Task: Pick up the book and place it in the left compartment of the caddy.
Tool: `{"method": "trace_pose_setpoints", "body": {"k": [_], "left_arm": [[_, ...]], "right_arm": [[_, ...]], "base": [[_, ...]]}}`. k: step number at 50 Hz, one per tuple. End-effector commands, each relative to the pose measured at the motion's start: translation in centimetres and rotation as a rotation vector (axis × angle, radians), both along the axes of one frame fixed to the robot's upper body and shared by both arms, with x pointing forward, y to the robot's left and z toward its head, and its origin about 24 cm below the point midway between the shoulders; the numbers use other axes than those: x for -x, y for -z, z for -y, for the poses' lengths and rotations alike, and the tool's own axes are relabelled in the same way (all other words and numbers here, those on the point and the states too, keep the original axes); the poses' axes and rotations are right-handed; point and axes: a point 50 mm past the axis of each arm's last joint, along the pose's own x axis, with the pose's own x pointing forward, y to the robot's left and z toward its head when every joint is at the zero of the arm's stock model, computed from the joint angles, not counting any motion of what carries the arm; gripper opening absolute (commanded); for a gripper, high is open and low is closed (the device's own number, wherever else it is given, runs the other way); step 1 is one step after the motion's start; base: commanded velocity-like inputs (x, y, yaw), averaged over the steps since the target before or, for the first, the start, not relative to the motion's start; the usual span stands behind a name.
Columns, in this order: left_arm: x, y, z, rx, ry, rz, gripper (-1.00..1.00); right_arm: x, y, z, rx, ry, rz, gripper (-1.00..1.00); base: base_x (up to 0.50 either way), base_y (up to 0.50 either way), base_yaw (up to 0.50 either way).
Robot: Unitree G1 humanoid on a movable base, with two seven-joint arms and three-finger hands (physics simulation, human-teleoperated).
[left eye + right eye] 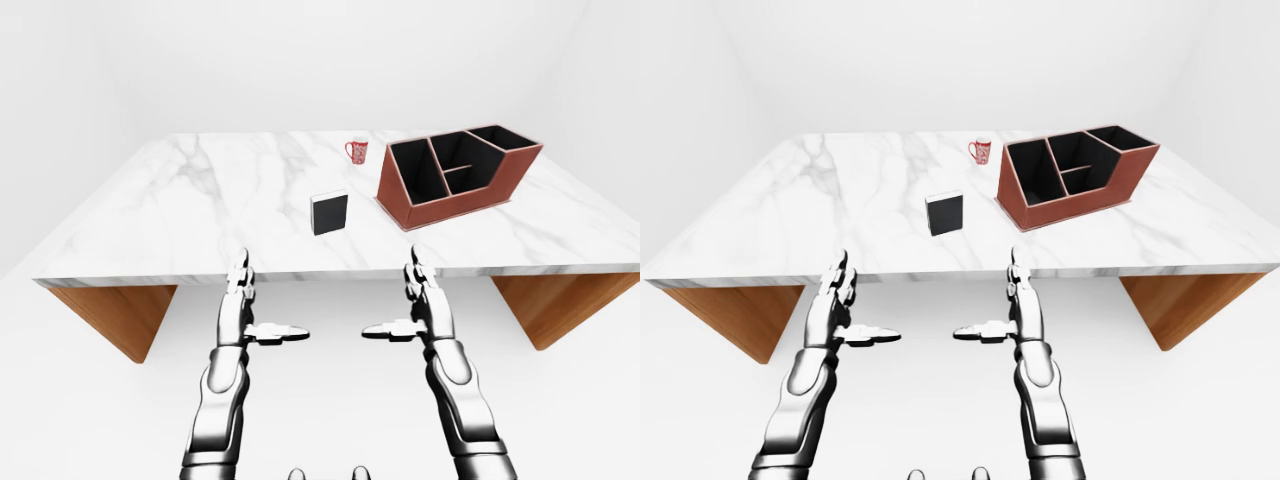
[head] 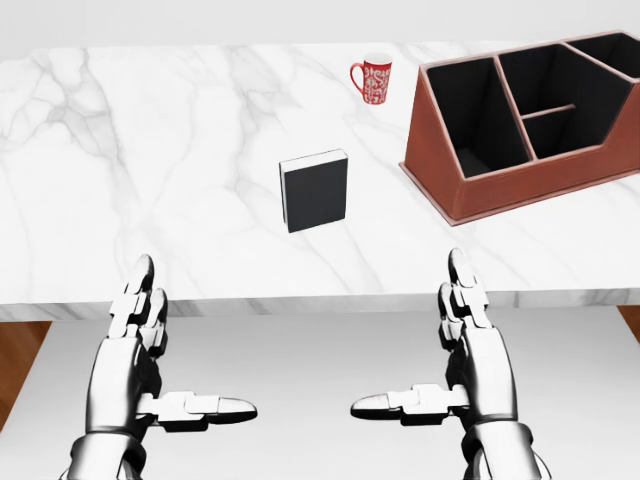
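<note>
Both hands, the left hand (image 2: 140, 350) and right hand (image 2: 465, 345), hang spread and empty below the tabletop (image 2: 150, 150) edge, well apart from the book (image 2: 314, 190) standing left of the caddy (image 2: 530, 130). A careless reach could topple the upright book, or knock the mug (image 2: 373, 78) nearby.

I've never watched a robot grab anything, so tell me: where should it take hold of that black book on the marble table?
Probably across its thickness, near the top edge. The book stands upright, apart from the caddy, so the open right hand could come from its right side, fingers on one cover, thumb on the other.
</note>
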Motion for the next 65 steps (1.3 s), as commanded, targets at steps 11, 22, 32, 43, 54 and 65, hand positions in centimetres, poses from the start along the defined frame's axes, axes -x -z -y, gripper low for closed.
{"method": "trace_pose_setpoints", "body": {"k": [11, 22, 32, 43, 54, 65], "left_arm": [[0.3, -1.1, -0.6, -0.018, 0.006, 0.086, 1.00], [0.2, -0.8, -0.6, -0.014, 0.011, 0.075, 1.00], [0.2, -0.6, -0.6, -0.022, 0.007, 0.064, 1.00], [0.2, -0.7, -0.6, -0.014, 0.008, 0.070, 1.00], [0.1, -0.6, -1.0, -0.002, -0.008, 0.062, 1.00], [0.5, -1.0, -0.6, -0.020, 0.000, 0.070, 1.00]], "right_arm": [[0.0, 0.2, 0.5, 0.034, -0.002, 0.006, 1.00], [0.3, -1.2, 1.3, 0.007, 0.054, 0.047, 1.00], [0.8, -3.5, 3.0, -0.014, 0.122, 0.099, 1.00], [2.1, -8.7, 5.7, -0.048, 0.200, 0.324, 1.00], [3.4, -11.7, 9.0, -0.049, 0.302, 0.462, 1.00], [4.9, -13.6, 11.9, -0.052, 0.383, 0.547, 1.00]], "base": [[0.00, 0.00, 0.00], [0.00, 0.00, 0.00], [0.00, 0.00, 0.00], [0.00, 0.00, 0.00], [0.00, 0.00, 0.00], [0.00, 0.00, 0.00]]}}
